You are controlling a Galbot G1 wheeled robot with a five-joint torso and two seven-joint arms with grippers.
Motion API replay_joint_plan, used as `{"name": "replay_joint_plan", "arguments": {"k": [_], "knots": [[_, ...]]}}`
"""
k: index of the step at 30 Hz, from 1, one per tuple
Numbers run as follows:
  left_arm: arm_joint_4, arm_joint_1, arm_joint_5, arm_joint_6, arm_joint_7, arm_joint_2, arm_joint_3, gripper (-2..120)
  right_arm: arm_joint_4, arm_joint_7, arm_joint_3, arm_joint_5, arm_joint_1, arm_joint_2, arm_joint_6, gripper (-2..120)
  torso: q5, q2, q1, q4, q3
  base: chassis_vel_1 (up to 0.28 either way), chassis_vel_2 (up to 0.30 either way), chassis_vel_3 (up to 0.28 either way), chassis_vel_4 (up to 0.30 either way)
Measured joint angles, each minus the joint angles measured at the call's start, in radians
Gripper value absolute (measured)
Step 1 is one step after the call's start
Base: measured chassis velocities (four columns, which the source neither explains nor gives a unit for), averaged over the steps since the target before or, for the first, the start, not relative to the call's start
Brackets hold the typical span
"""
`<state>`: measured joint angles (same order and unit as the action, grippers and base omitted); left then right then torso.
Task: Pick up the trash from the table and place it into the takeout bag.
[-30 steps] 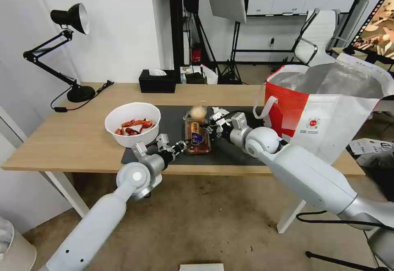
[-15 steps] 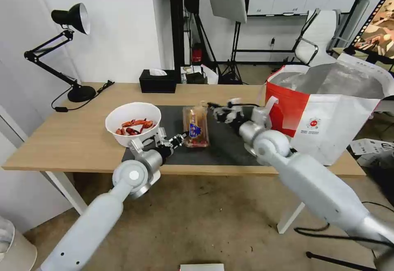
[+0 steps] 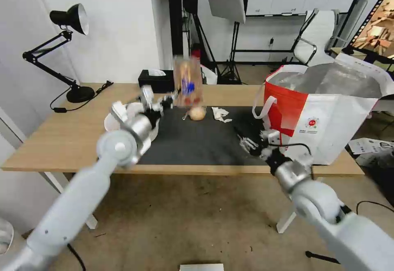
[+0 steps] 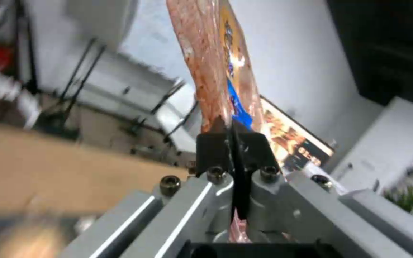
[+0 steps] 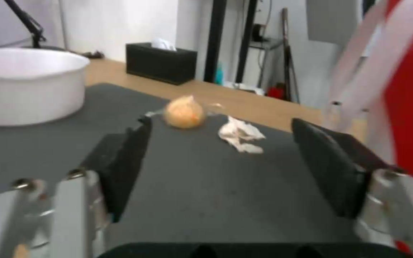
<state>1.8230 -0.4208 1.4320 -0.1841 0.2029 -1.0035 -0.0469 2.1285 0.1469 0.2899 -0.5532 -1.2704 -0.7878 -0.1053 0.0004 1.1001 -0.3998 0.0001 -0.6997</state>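
Clamping the clamshell tray (image 3: pixel 187 81) aloft at upper centre, the left gripper (image 3: pixel 170 97) has it unbagged; right gripper (image 3: pixel 251 144) gapes empty beside the takeout bag (image 3: pixel 328 111), tissue (image 3: pixel 220 114), knotted bag (image 3: pixel 197 113) and bowl (image 3: pixel 110 120) remaining.

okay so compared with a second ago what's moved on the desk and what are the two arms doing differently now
The left end effector, shut on the clamshell tray, has lifted it off the dark mat and now holds it upright in the air. The right end effector has pulled back from the tray to the mat's near right edge, open and empty. The knotted bag, tissue, bowl and takeout bag stayed put.
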Motion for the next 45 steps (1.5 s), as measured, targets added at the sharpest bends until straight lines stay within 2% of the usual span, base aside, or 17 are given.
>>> {"name": "replay_joint_plan", "arguments": {"k": [3, 4, 5, 7, 8, 10, 12, 13, 15, 16, 18, 22, 30, 40, 42, 45], "knots": [[-0.098, 0.194, -0.085, 0.024, -0.013, -0.053, -0.178, 0, 0.03, 0.005, 0.062, 0.041, -0.079, -0.014, -0.008, 93, 0.0001, 0.0, 0.0, -0.0002, 0.0, 0.0, 0.0, 0.0, 0.0], [-0.098, 0.194, -0.085, 0.024, -0.013, -0.053, -0.178, 0, 0.03, 0.005, 0.062, 0.041, -0.079, -0.014, -0.008, 93, 0.0001, 0.0, 0.0, -0.0002, 0.0, 0.0, 0.0, 0.0, 0.0], [-0.148, 0.261, -0.13, 0.035, -0.017, -0.09, -0.253, 0, 0.036, 0.005, 0.087, 0.051, -0.104, -0.023, -0.008, 98, 0.0004, 0.0, 0.0, 0.0, 0.0, 0.0, 0.0, 0.0, 0.0], [-0.251, 0.379, -0.226, 0.063, -0.033, -0.153, -0.372, 0, 0.048, 0.005, 0.126, 0.068, -0.149, -0.047, -0.008, 100, -0.0006, 0.0, 0.0, -0.0004, -0.001, 0.0, 0.0, 0.0, 0.0], [-0.251, 0.379, -0.226, 0.063, -0.033, -0.153, -0.372, 0, 0.048, 0.005, 0.126, 0.068, -0.149, -0.047, -0.008, 100, -0.0006, 0.0, 0.0, -0.0004, -0.001, 0.0, 0.0, 0.0, 0.0], [-0.352, 0.48, -0.36, 0.091, -0.072, -0.231, -0.464, 0, 0.067, 0.004, 0.153, 0.083, -0.187, -0.069, -0.008, 100, 0.0007, 0.0, 0.0, -0.0004, 0.0, 0.0, 0.0, 0.0, 0.0], [-0.425, 0.524, -0.438, 0.101, -0.095, -0.296, -0.51, 0, 0.079, 0.003, 0.162, 0.092, -0.21, -0.082, -0.008, 100, 0.0, 0.0, 0.0, -0.0006, 0.0, 0.0, 0.0, 0.0, 0.0], [-0.425, 0.524, -0.438, 0.101, -0.095, -0.296, -0.51, 0, 0.079, 0.003, 0.162, 0.092, -0.21, -0.082, -0.008, 100, 0.0, 0.0, 0.0, -0.0006, 0.0, 0.0, 0.0, 0.0, 0.0], [-0.519, 0.565, -0.552, 0.121, -0.142, -0.382, -0.553, 0, 0.093, 0.001, 0.18, 0.1, -0.242, -0.094, -0.007, 100, 0.0001, 0.0, 0.0, -0.0005, 0.0, 0.0, 0.0, 0.0, 0.0], [-0.519, 0.565, -0.552, 0.121, -0.142, -0.382, -0.553, 0, 0.093, 0.001, 0.18, 0.1, -0.242, -0.094, -0.007, 100, 0.0001, 0.0, 0.0, -0.0005, 0.0, 0.0, 0.0, 0.0, 0.0], [-0.568, 0.578, -0.593, 0.124, -0.182, -0.434, -0.594, 0, 0.102, -0.001, 0.202, 0.1, -0.266, -0.096, -0.006, 100, 0.0001, 0.0, 0.0, -0.0004, 0.0, 0.0, 0.0, 0.0, 0.0], [-0.604, 0.587, -0.633, 0.124, -0.23, -0.462, -0.631, 0, 0.114, -0.004, 0.229, 0.097, -0.292, -0.091, -0.003, 100, -0.0001, 0.0, 0.0, -0.0004, 0.0, 0.0, 0.0, 0.0, 0.0], [-0.617, 0.593, -0.64, 0.122, -0.245, -0.454, -0.654, 0, 0.117, -0.004, 0.234, 0.091, -0.296, -0.085, -0.003, 100, -0.0003, 0.0, 0.0, 0.0001, 0.0, 0.0, 0.0, 0.0, 0.0], [-0.597, 0.58, -0.605, 0.11, -0.248, -0.423, -0.669, 0, 0.102, -0.005, 0.22, 0.087, -0.276, -0.078, -0.004, 100, -0.0004, 0.0, 0.0, -0.0001, 0.0, 0.0, 0.0, 0.0, 0.0], [-0.592, 0.579, -0.599, 0.107, -0.248, -0.42, -0.669, 4, 0.099, -0.005, 0.218, 0.086, -0.273, -0.078, -0.005, 100, -0.0004, 0.0, 0.0, -0.0001, 0.0, 0.0, 0.0, 0.0, 0.0], [-0.57, 0.577, -0.57, 0.083, -0.249, -0.407, -0.669, 19, 0.089, -0.005, 0.208, 0.085, -0.262, -0.078, -0.006, 100, -0.0004, 0.0, 0.0, -0.0001, 0.0, 0.0, 0.0, 0.0, 0.0]]}}
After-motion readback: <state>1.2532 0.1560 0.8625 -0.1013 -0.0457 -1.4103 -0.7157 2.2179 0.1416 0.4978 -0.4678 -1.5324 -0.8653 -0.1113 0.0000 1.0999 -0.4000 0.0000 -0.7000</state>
